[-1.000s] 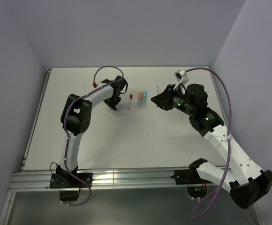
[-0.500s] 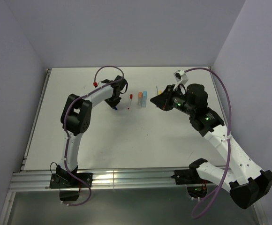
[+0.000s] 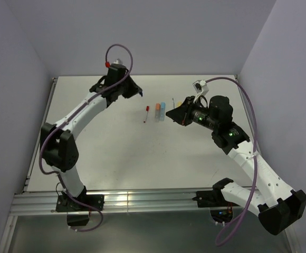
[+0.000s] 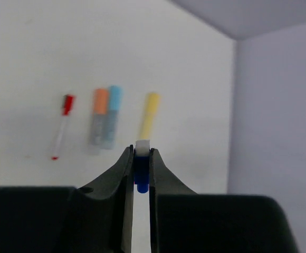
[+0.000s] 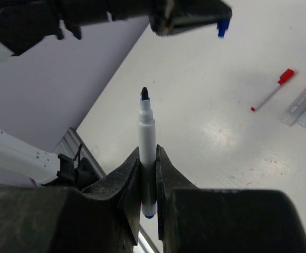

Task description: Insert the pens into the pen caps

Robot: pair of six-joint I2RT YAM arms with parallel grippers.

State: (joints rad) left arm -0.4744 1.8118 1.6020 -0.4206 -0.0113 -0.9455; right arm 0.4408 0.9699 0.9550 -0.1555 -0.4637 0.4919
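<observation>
Pens on the bench: we count four lying in a row toward the far side. The red-capped pen (image 4: 62,124) is a thin white stick. Beside it lie two pale barrels that touch each other, and the yellow pen (image 4: 150,113) lies a little apart from them.
Caps and what they hold: the orange cap (image 4: 100,100) sits on one pale barrel and the light blue cap (image 4: 115,97) on its neighbour. The red cap closes one end of the thin stick, whose small red tip at the other end is bare. On the yellow pen we cannot tell cap from barrel.
Left end effector (image 4: 141,154): narrow, pinching the dark blue cap (image 4: 141,179) above the bench, with a whitish part showing at the cap's far end. We cannot tell whether anything is inside.
Right end effector (image 5: 147,158): clamped on the whitish pen (image 5: 146,134), held off the bench. Its dark tip is bare and points upward, well apart from the dark blue cap.
Bench (image 3: 121,153): white and matte.
Room: pale lilac-grey walls (image 3: 142,37) stand on three sides, and aluminium rails (image 3: 142,200) run along the near edge by the arm bases.
</observation>
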